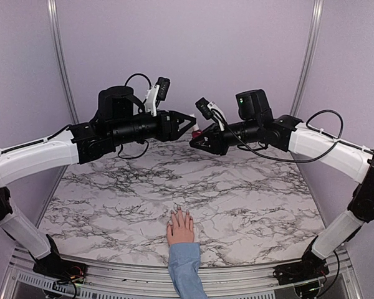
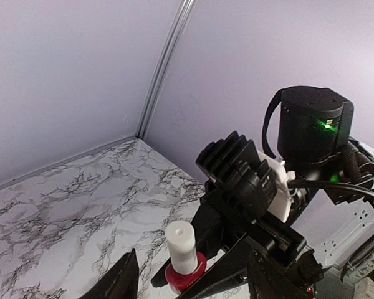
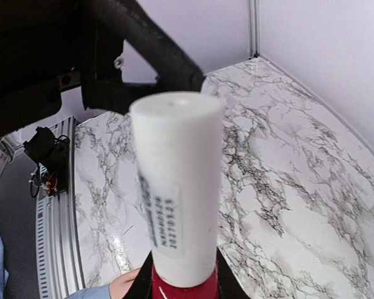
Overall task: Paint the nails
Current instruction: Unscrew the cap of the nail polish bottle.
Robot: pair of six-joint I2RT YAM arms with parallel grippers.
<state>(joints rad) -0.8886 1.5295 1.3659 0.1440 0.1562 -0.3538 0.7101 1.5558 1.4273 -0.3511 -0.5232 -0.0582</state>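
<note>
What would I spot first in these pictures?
The left gripper and right gripper meet nose to nose high above the marble table. The right gripper holds a small red polish bottle with a white cap. At the table's near edge lies a pale pink hand in a blue sleeve.

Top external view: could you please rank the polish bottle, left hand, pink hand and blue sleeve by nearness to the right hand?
1. polish bottle, gripped in the right hand
2. left hand, just leftward
3. pink hand, front centre
4. blue sleeve, lowest in view
</note>
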